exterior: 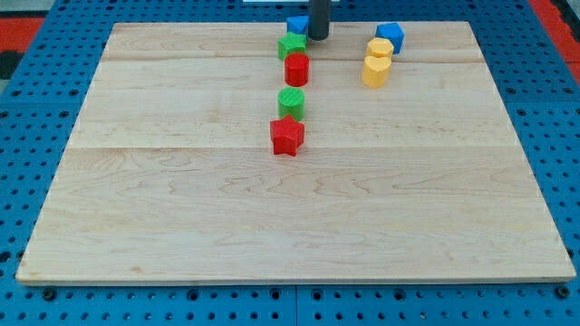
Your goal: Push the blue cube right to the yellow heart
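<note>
My tip (318,37) rests on the board (181,226) near the view's top edge, just right of the blue triangle (296,24) and seemingly touching it; being a bare rod, it grasps nothing. The green star (291,45) sits just below the triangle, the red cylinder (296,69) under that, then a green cylinder (291,102) and red star (287,136). Well right lie the yellow heart (375,71), a yellow hexagon (380,48) and another blue block (391,36)
</note>
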